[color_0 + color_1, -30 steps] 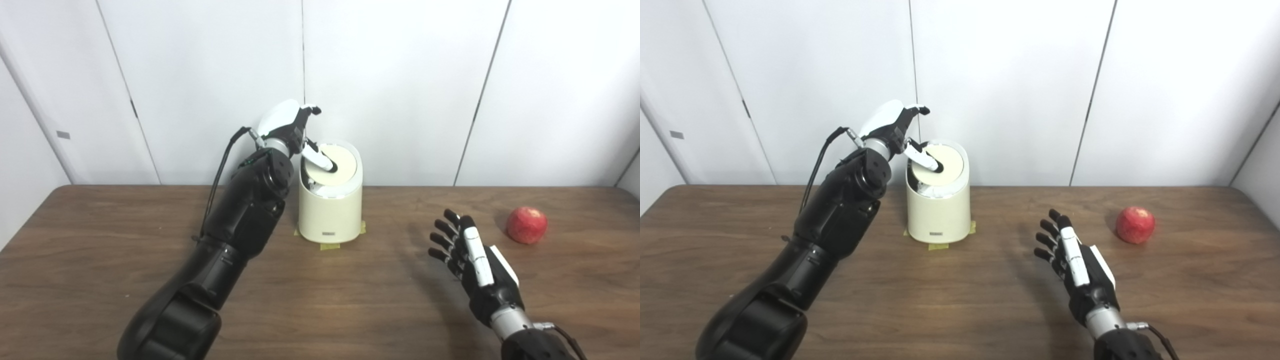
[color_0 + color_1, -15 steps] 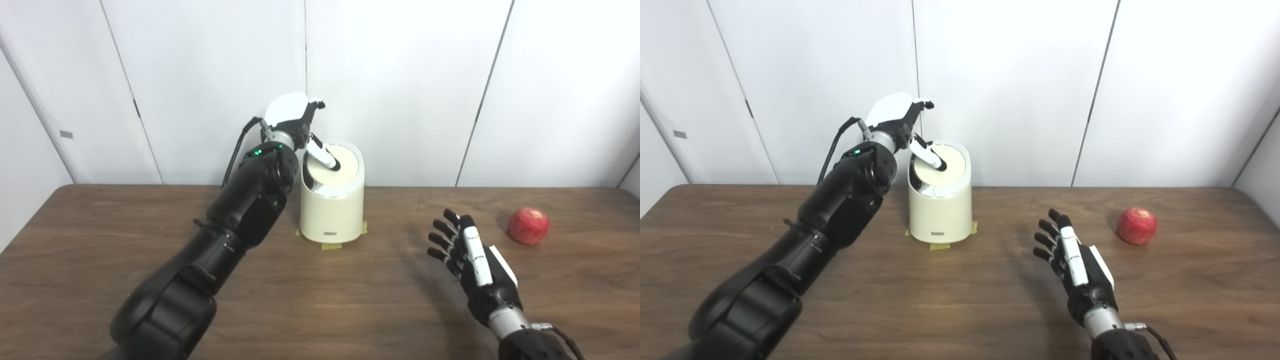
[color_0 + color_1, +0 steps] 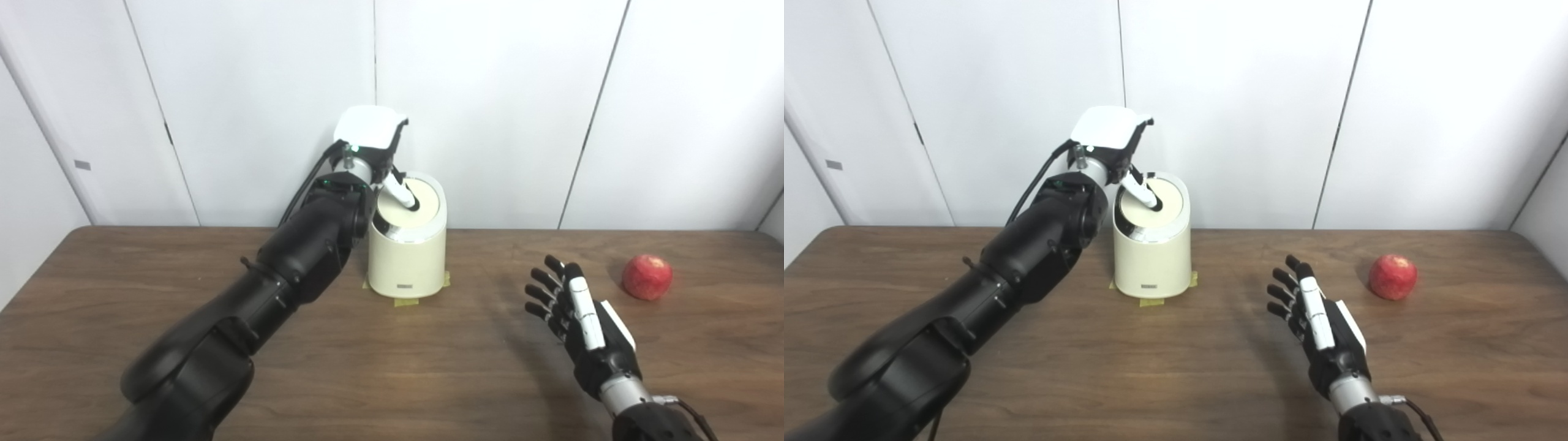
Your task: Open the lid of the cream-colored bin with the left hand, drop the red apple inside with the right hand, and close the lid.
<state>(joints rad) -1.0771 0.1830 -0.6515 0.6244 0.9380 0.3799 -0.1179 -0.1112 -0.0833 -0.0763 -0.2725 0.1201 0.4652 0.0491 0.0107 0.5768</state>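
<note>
The cream-colored bin [image 3: 407,263] stands at the back middle of the wooden table [image 3: 429,367]. Its round lid [image 3: 424,207] sits slightly tilted, and a silvery rim shows along its near left edge. My left hand [image 3: 367,138] hovers over the bin's back left, white back facing up, holding nothing. One of its fingers [image 3: 398,195] reaches down and touches the lid near the centre; the other fingers are mostly hidden. The red apple [image 3: 647,277] lies on the table at the right. My right hand [image 3: 582,324] is open, fingers spread, left of the apple and apart from it.
Yellow tape [image 3: 405,301] marks the table under the bin's base. White wall panels [image 3: 490,92] stand right behind the bin. My left forearm [image 3: 288,269] stretches across the table's left half up to the bin.
My left hand has turned and shifted right over the bin, its white back now facing up, with the finger still on the lid. The right hand and apple have not moved.
</note>
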